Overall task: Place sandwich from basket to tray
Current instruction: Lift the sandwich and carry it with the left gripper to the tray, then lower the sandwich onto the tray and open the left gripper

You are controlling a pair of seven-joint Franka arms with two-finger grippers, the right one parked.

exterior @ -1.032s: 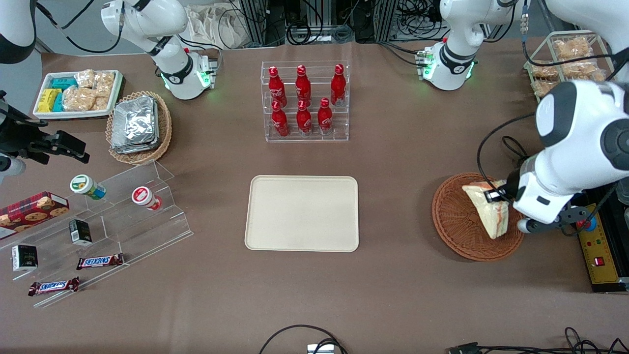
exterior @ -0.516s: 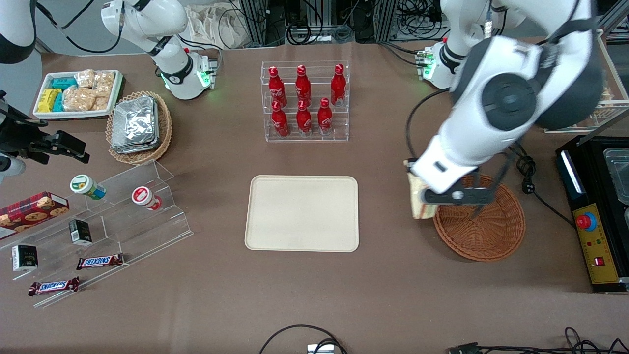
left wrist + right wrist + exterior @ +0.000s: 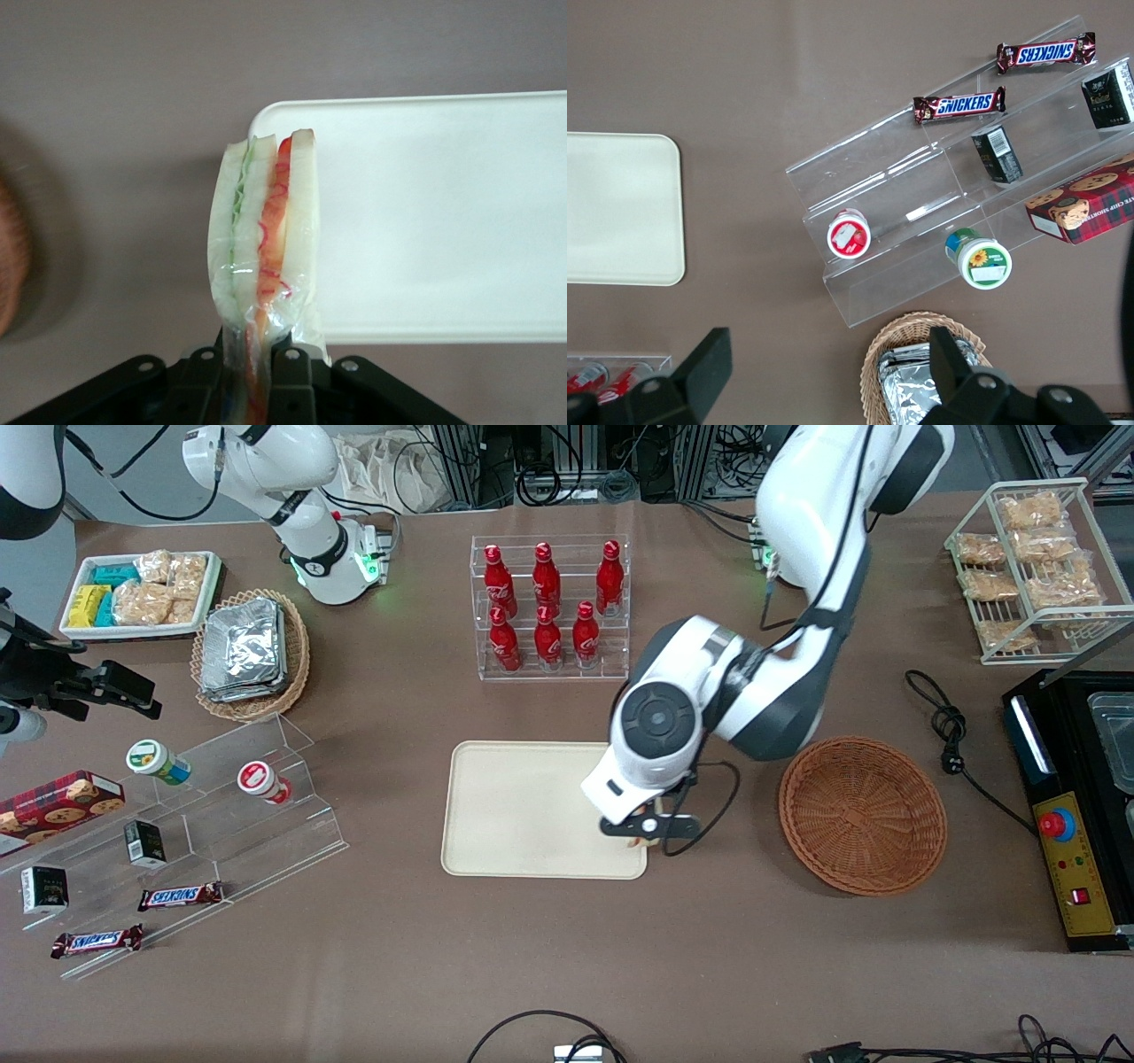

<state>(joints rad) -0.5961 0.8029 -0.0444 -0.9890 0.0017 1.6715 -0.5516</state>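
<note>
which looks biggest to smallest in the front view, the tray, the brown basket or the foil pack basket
1. tray, largest.
2. basket, now empty.
3. foil-pack basket, smallest.
The gripper holds the sandwich above the tray's edge.

One sandwich (image 3: 262,257); two baskets (image 3: 862,815); one tray (image 3: 523,810); one gripper (image 3: 257,376)

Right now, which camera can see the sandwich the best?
The left wrist view. There the sandwich shows in large part, red and green filling facing the camera, pinched in the gripper over the tray's corner. The front view shows only a sliver under the arm; the right wrist view shows none.
</note>
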